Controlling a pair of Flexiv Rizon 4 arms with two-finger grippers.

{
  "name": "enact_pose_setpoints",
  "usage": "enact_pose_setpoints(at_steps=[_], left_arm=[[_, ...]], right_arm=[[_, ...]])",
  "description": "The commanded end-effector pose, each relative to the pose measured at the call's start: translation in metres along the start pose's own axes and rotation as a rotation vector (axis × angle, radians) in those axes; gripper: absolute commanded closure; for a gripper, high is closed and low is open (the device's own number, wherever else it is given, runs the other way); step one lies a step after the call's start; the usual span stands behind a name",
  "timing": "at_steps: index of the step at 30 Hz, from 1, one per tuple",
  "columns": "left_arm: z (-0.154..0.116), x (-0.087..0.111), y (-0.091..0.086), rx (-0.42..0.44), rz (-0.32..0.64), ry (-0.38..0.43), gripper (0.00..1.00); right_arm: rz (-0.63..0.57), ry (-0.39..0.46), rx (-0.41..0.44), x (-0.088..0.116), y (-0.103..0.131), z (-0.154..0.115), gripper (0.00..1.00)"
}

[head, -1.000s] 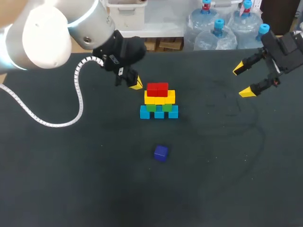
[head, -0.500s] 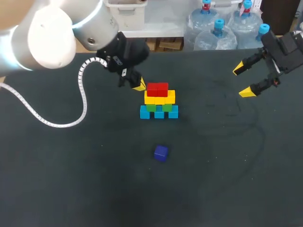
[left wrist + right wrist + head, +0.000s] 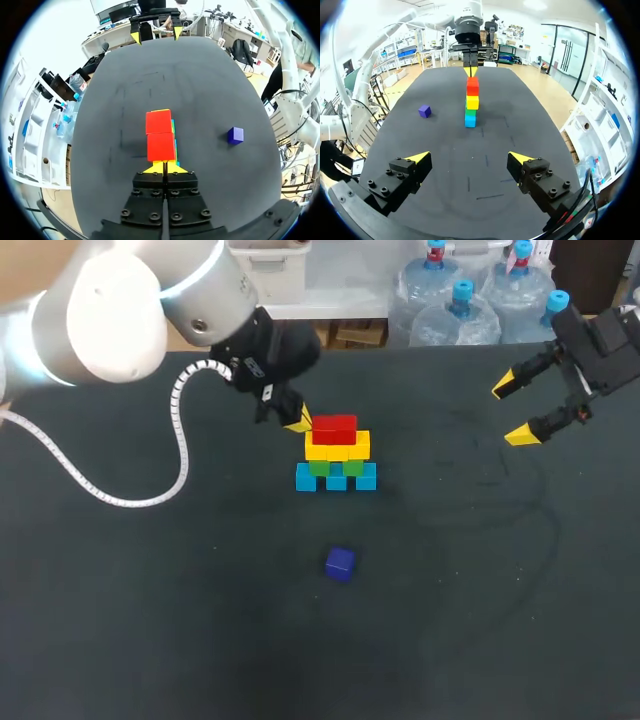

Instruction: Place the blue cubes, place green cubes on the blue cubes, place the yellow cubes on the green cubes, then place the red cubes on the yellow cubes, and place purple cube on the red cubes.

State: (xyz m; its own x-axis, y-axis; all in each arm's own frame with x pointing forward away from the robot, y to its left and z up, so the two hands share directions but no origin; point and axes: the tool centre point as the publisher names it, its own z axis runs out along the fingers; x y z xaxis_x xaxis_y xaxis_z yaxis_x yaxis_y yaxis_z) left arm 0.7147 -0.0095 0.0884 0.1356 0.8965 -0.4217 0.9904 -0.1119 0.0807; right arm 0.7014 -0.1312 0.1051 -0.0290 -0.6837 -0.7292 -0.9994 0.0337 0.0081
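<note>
Left gripper, fingers pressed together with nothing between them, sits at the left end of the red cubes.
The tower stands mid-table: three blue cubes in a row at the bottom, then green cubes, yellow cubes, and the red pair on top. The purple cube lies alone on the near side, well apart. The right gripper hangs at the far right, spread wide and empty. Since a second ago the left gripper has edged right, up to the red cubes; the right arm and purple cube have stayed put.
</note>
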Motion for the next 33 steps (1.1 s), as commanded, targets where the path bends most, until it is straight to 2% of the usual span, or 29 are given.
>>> enact_pose_setpoints(at_steps=[1,30,31,32,33], left_arm=[[0.0006,-0.0009,0.0016,0.004,0.002,0.005,1.0],[0.0002,-0.003,0.0006,0.007,0.005,0.006,1.0],[-0.0007,-0.0027,0.0003,0.005,0.002,0.004,0.72],[-0.0018,-0.0023,0.0,0.004,-0.001,0.001,0.23],[-0.003,-0.0018,-0.0006,0.004,-0.007,0.002,0.0]], right_arm=[[-0.001,-0.001,0.0,0.0001,-0.0003,0.0002,0.0],[-0.001,-0.001,0.0,0.0001,-0.0003,0.0002,0.0],[-0.001,-0.001,0.0,0.0001,-0.0003,0.0002,0.0],[-0.001,-0.001,0.0,0.0001,-0.0003,0.0002,0.0],[-0.001,-0.001,0.0,0.0001,-0.0003,0.0002,0.0]])
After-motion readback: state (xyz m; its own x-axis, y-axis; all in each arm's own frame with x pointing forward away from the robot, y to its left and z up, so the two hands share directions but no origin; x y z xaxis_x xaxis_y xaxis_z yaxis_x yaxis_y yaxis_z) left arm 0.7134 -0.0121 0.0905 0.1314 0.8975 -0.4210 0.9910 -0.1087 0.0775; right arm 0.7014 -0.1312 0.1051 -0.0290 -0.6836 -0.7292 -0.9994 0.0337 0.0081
